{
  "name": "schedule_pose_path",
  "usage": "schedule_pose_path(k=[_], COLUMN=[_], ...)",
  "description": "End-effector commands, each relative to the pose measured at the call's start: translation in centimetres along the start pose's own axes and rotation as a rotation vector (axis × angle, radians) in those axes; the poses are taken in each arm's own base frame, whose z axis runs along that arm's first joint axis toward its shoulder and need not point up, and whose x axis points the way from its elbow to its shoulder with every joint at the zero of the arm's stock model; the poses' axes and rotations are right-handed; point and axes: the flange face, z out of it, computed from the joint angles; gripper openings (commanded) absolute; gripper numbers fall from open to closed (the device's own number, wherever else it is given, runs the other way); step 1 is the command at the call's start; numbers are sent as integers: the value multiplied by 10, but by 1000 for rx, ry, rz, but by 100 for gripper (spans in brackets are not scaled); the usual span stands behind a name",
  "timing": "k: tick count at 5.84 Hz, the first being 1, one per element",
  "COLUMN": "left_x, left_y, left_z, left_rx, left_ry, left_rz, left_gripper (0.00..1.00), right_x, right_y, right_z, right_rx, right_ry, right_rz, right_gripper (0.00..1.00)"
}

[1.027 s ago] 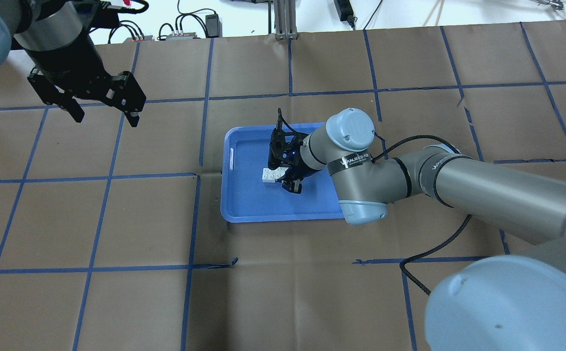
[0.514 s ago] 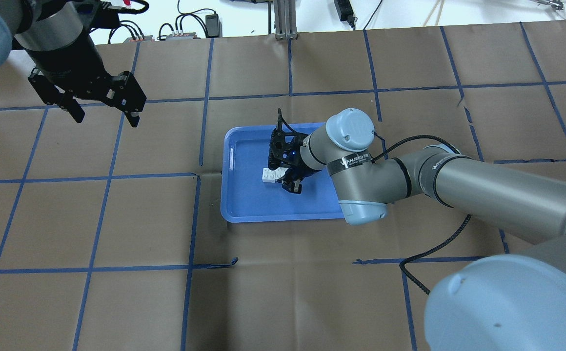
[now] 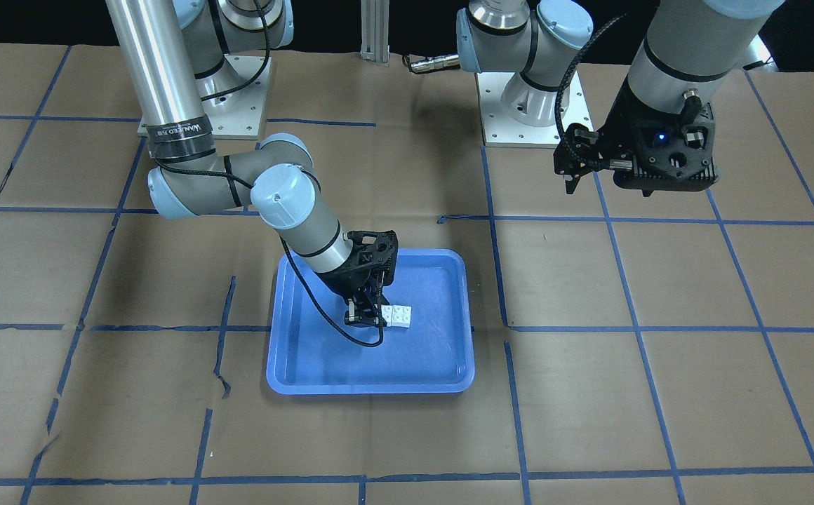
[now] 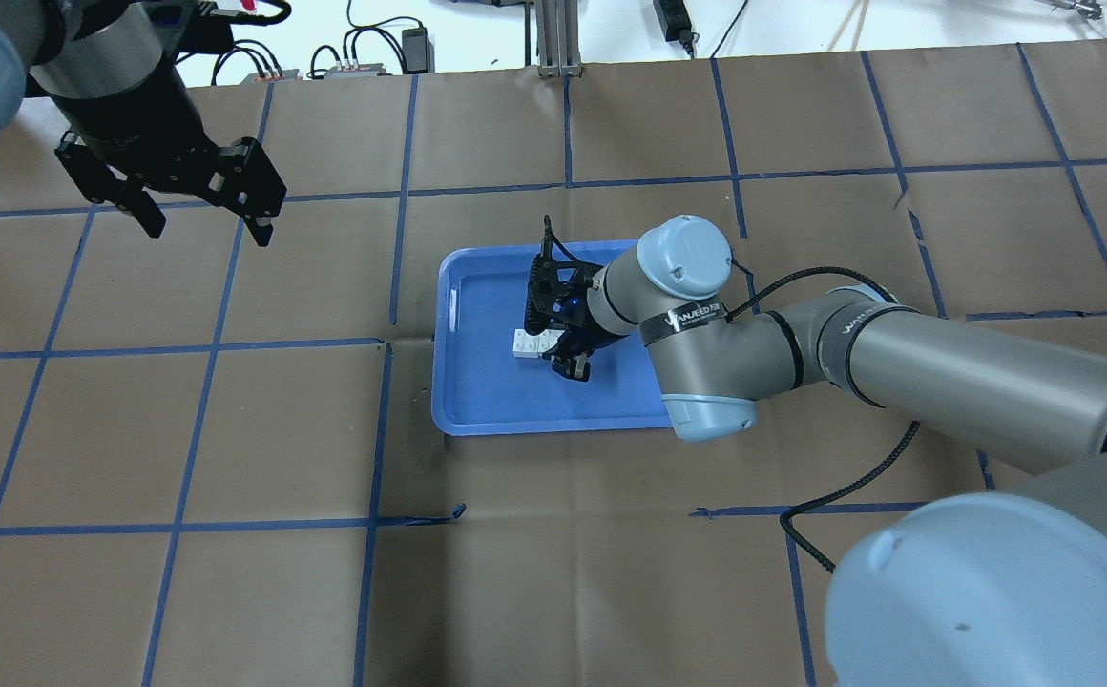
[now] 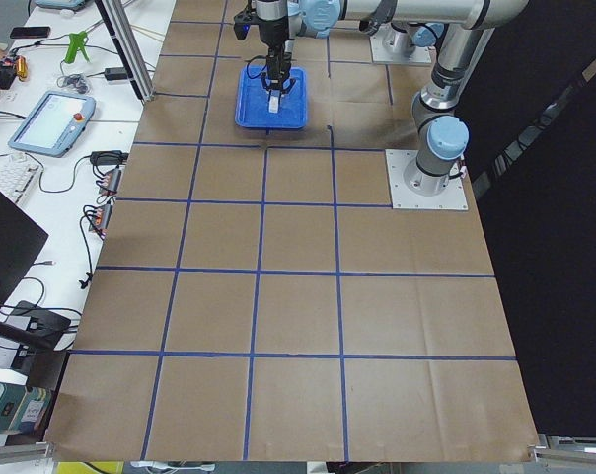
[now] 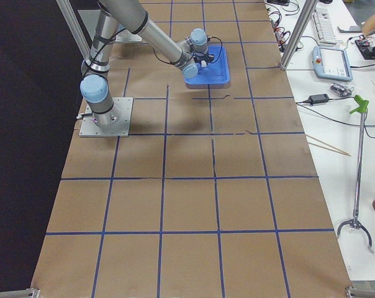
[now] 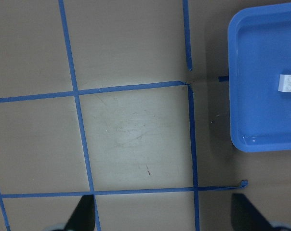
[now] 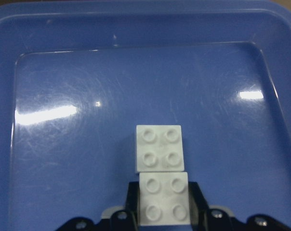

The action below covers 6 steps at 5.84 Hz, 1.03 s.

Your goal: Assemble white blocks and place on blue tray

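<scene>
Around the blue tray (image 4: 449, 391) the brown paper-covered table (image 4: 229, 572) stretches out on every side. Within the tray's low rim a broad margin of blue floor separates the white blocks (image 4: 529, 343) from each wall, since they sit near the tray's middle. From the robot's right, the right arm (image 4: 945, 372) reaches in low across the table, its wrist bent down over the tray. That leaves the right gripper (image 4: 553, 350) pointing at the tray floor, clamped on the nearer block (image 8: 164, 198). The other block (image 8: 159, 148) lies studs up, touching the first edge to edge and projecting beyond the fingertips; whether the two are pressed together cannot be told. The left gripper (image 4: 208, 229) hangs above the table well apart from the tray, on the robot's left, with its fingers (image 7: 83, 214) spread wide and released.
</scene>
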Motion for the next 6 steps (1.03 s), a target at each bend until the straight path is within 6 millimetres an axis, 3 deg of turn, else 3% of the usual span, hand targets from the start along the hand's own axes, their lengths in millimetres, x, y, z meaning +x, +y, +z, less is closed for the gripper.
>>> schedule_pose_path(k=[1, 2, 3, 4, 6], left_x=[0, 0, 0, 0, 2], left_y=[-1, -1, -1, -1, 1], left_z=[1, 2, 2, 2, 9], left_rx=[-2, -3, -3, -3, -15], left_ry=[2, 2, 2, 2, 3], left_rz=[0, 0, 0, 0, 3], left_gripper=[99, 99, 99, 99, 99], right_x=[1, 1, 0, -1, 0], right_y=[-1, -1, -2, -6, -7], right_z=[-2, -2, -1, -2, -3], right_rx=[2, 4, 16, 50, 48], right_ry=[3, 4, -2, -16, -14], right_rz=[7, 32, 39, 69, 89], right_gripper=[31, 56, 92, 100, 100])
